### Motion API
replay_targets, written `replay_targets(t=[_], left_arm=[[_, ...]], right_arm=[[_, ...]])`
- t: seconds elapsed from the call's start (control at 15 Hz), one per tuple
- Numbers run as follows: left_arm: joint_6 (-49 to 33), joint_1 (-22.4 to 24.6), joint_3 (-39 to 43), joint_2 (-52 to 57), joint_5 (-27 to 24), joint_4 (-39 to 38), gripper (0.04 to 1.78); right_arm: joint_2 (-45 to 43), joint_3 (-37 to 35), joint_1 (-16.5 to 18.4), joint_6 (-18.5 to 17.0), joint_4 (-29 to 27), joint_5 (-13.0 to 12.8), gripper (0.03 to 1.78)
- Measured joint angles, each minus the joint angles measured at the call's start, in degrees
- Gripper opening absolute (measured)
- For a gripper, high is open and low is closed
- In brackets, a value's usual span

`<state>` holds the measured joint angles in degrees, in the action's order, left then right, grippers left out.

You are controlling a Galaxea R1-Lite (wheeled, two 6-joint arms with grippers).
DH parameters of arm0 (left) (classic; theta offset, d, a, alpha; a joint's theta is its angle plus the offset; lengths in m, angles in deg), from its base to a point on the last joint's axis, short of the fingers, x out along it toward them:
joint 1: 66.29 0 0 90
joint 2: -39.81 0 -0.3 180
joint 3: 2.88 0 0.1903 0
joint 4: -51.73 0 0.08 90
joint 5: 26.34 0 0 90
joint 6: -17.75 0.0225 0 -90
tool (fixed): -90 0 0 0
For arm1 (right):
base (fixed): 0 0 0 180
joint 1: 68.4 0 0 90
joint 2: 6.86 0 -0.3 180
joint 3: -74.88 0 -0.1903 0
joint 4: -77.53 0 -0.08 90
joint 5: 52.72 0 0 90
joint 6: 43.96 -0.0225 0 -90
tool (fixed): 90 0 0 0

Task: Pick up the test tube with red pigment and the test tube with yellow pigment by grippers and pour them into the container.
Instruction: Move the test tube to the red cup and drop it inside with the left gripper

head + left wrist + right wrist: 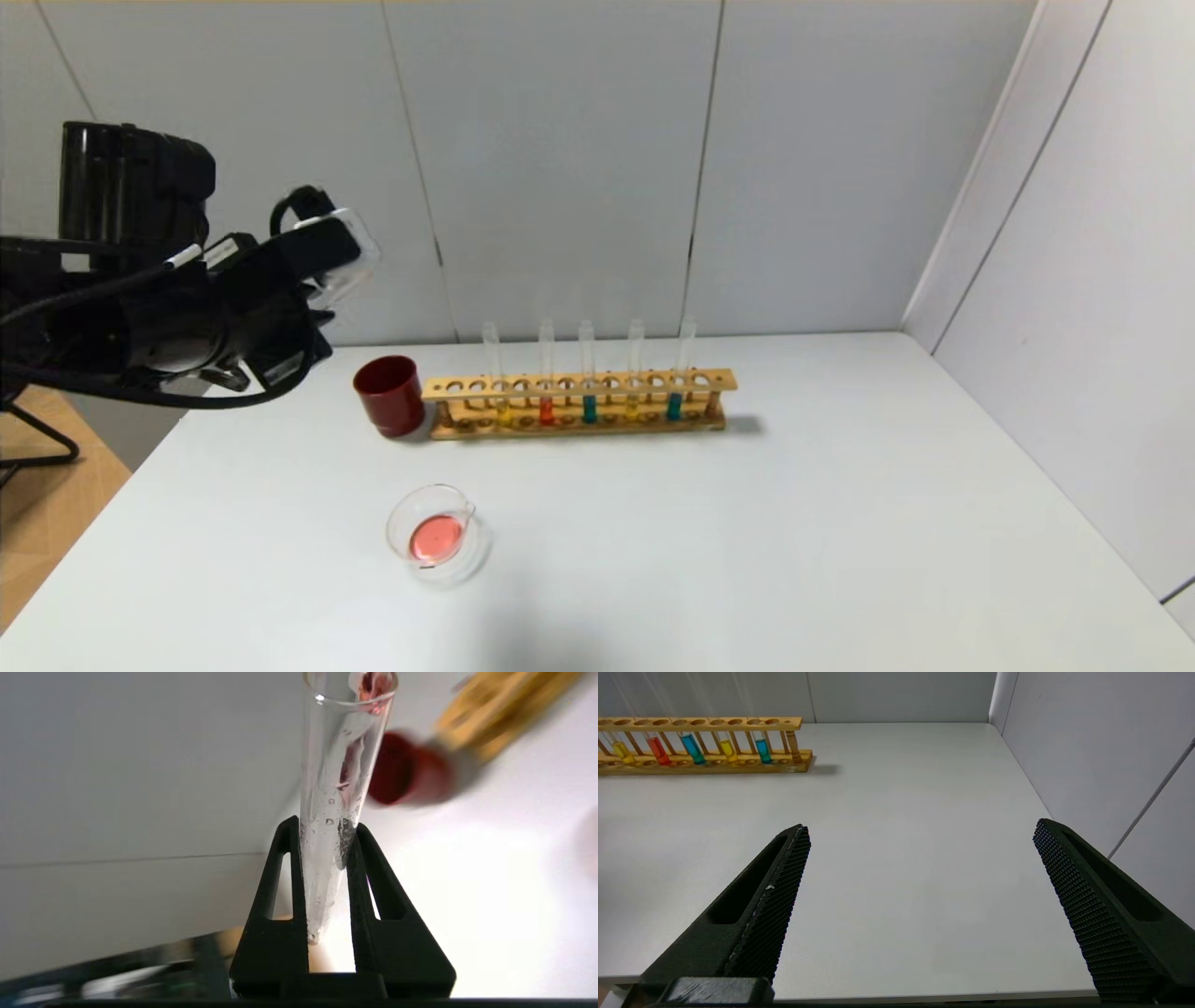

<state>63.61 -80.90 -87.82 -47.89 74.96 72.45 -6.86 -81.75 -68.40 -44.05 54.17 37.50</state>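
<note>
**Red poured, yellow to come**

Lower left of centre in the head view: container on the worktop, already holding pinkish-red liquid. At left of frame, raised: left claw pinching a near-empty test tube with red traces. Right claw spread wide, high over bare worktop. Farther back, centre: rack beside a dark red cup, with yellow tube standing. Likely next: put away the spent tube, then grasp yellow

Left wrist view: dark red cup and wooden rack blurred; the held tube cut off above. Head view: tube hidden behind the left pincer.
</note>
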Motion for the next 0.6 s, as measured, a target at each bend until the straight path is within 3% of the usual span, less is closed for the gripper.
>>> replay_targets(t=[0.13, 0.27, 0.4, 0.6], left_arm=[[-15.71, -0.38, -1.6, -0.12, -8.47, 1.63, 0.3], [-28.78, 0.11, -1.66, -1.3, -13.36, -3.41, 0.3], [-35.3, 2.23, -1.21, -3.51, -14.08, -9.75, 0.3], [-37.74, 4.94, -0.8, -8.5, -14.14, -17.16, 0.3]], right_arm=[[0.0, 0.0, 0.0, 0.0, 0.0, 0.0, 1.75], [0.0, 0.0, 0.0, 0.0, 0.0, 0.0, 1.75], [0.0, 0.0, 0.0, 0.0, 0.0, 0.0, 1.75], [0.0, 0.0, 0.0, 0.0, 0.0, 0.0, 1.75]])
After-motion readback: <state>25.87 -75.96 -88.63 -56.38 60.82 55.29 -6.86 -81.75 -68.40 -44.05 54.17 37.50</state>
